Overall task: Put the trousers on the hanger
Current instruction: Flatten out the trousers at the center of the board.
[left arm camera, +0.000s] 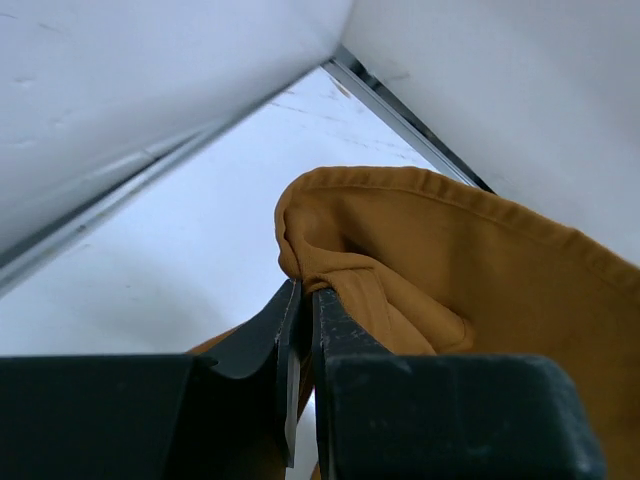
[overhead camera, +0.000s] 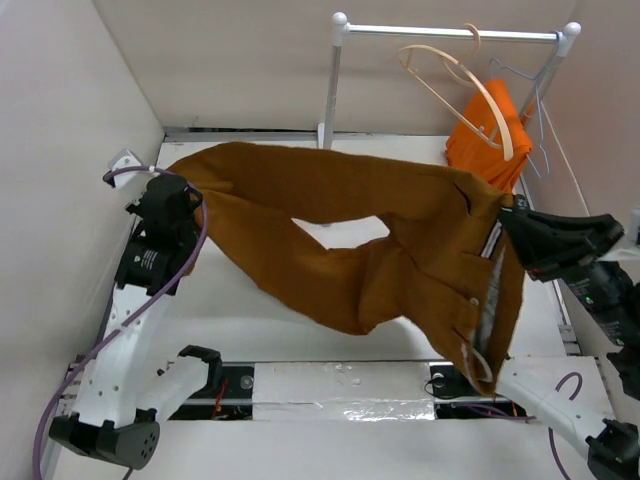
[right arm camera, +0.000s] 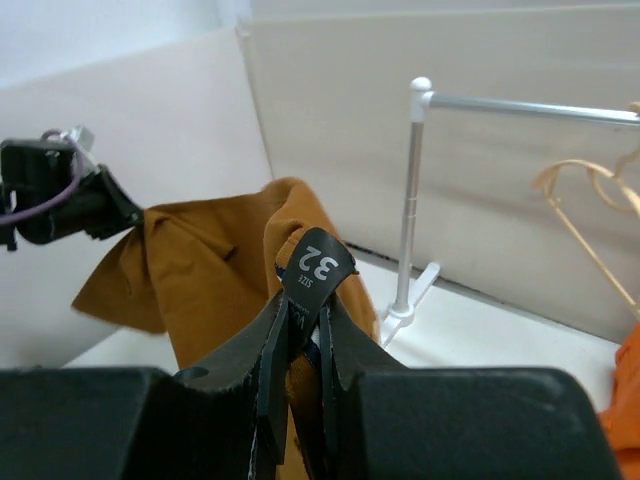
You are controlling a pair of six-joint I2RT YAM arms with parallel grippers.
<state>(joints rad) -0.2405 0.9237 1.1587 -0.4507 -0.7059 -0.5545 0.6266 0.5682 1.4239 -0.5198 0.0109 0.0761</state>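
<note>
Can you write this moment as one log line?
left gripper: shut on trousers leg | right gripper: shut on trousers waist | hanger: on rail

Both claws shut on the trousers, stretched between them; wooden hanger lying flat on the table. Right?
No: the top view shows the wooden hanger hanging from the rail instead. The left claw and right claw are shut on the trousers, stretched between them.
</note>
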